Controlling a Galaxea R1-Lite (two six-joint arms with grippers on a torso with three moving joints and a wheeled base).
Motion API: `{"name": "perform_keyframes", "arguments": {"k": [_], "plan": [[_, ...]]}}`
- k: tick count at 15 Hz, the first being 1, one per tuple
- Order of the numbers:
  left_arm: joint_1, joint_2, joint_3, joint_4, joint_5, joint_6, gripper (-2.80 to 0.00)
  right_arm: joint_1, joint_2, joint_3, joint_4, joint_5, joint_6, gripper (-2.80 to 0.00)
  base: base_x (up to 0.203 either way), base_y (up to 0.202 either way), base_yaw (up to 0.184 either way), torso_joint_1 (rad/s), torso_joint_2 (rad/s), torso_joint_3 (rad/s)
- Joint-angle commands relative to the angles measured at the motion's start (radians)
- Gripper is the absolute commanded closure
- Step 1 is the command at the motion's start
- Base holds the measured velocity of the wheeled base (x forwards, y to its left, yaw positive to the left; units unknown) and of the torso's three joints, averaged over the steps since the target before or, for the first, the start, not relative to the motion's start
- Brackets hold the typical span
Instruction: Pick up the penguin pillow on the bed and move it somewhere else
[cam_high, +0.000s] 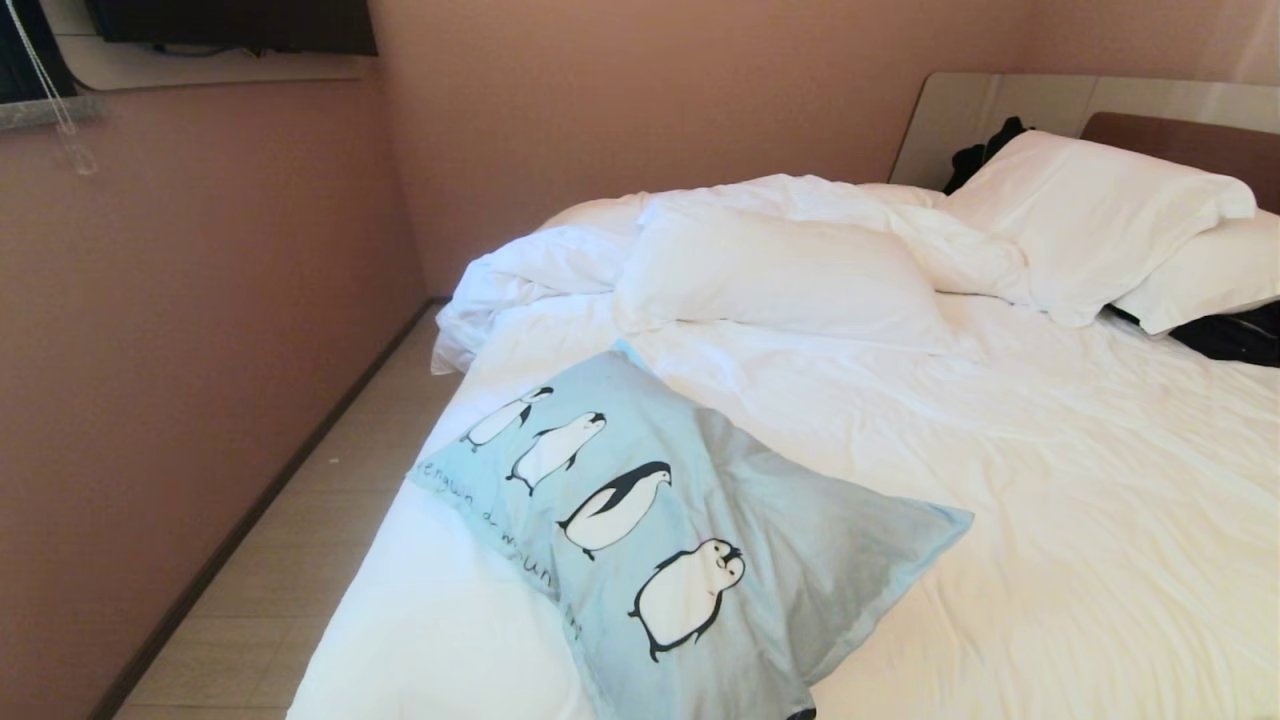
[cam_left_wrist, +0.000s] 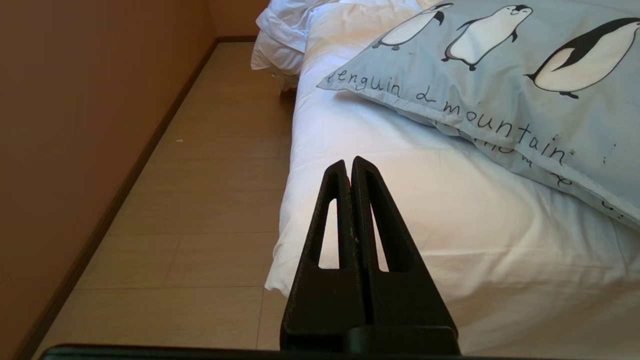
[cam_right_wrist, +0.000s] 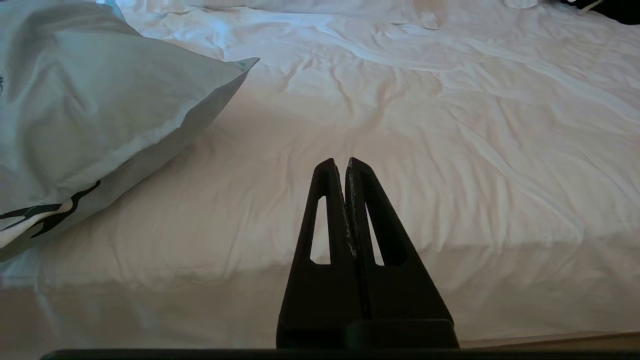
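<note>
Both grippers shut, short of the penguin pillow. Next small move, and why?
Probably open the right gripper and ease it toward the penguin pillow. Its fingers are pressed together over bare sheet on the bed, and the pillow's corner lies close beside it, untouched.

pinkish-brown wall (cam_high: 180, 330) is running along the left side and meeting a second wall (cam_high: 640, 90) at the far corner. a dark baseboard (cam_high: 270, 500) is lining its foot. pale tiled floor (cam_high: 300, 560) is showing in the strip alongside. a dark screen-like panel (cam_high: 235, 25) is hanging high on the wall, above a pale ledge (cam_high: 220, 68). a beaded cord (cam_high: 60, 110) is dangling at upper left. dark clothing (cam_high: 985, 150) is lying at the far end, and more dark fabric (cam_high: 1235, 335) is lying at the right edge.
</note>
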Motion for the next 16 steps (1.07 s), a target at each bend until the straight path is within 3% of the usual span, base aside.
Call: {"name": "perform_keyframes", "arguments": {"k": [1,16], "plan": [[0.000,0.000,0.000,0.000,0.000,0.000,0.00,0.000,-0.002,0.017,-0.001,-0.001,-0.004,0.00,0.000,0.000,0.000,0.000,0.00,0.000],[0.000,0.000,0.000,0.000,0.000,0.000,0.00,-0.001,-0.002,0.022,-0.007,-0.003,0.008,0.00,0.000,0.000,0.000,0.000,0.00,0.000]]}}
